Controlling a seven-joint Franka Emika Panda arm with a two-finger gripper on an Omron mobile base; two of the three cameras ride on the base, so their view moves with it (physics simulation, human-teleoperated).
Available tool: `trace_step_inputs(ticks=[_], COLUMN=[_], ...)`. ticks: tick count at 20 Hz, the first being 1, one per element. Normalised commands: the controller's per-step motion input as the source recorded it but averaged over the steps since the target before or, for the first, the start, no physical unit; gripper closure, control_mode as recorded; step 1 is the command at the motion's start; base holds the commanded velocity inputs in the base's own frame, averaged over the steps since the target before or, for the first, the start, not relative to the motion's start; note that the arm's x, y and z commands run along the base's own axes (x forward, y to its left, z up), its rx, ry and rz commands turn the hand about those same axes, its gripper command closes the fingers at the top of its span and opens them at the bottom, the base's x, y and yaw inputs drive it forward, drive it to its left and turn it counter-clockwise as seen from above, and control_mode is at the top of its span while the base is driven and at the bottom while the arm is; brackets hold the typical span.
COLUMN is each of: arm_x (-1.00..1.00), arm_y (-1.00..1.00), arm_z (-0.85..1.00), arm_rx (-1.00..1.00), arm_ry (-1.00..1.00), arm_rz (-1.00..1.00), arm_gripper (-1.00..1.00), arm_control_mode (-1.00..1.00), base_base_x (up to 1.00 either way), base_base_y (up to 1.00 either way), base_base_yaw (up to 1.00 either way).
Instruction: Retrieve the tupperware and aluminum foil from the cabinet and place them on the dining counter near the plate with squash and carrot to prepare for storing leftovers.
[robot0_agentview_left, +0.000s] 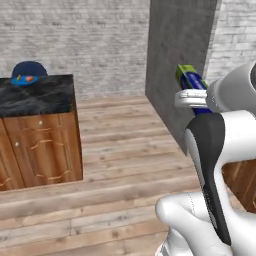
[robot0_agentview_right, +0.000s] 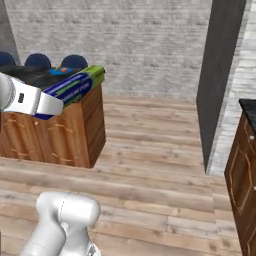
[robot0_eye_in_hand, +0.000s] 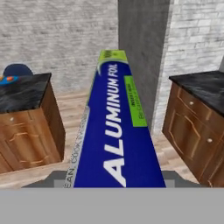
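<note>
A: Where's the foil (robot0_eye_in_hand: 114, 131)?
B: In the gripper (robot0_agentview_right: 50, 102), clamped at one end and held up in the air, its long blue carton sticking forward with the green end farthest out.
A: And the counter (robot0_agentview_left: 37, 95)?
B: Ahead to the left, well apart from the carton. The plate (robot0_agentview_left: 23, 80) sits on its far end with something orange on it, probably the squash (robot0_agentview_left: 29, 78); it is too small to be sure. A stool (robot0_agentview_left: 29, 67) stands behind.

White arm raised mid-air, end effector (robot0_agentview_right: 50, 102) level, fingers clamped on the aluminum foil (robot0_eye_in_hand: 116, 131)
</note>
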Motion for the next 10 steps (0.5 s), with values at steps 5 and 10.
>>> trace_step_inputs(ticks=[5,10], arm_x=[0.00,0.00], arm_y=[0.00,0.00], arm_z=[0.00,0.00], arm_rx=[0.00,0.00], arm_ry=[0.00,0.00], arm_rz=[0.00,0.00], arm_gripper=[1.00,1.00], arm_control_mode=[1.00,1.00], base_base_x=[1.00,1.00], base_base_y=[-0.10,-0.11], base_base_yaw=[0.01,0.07])
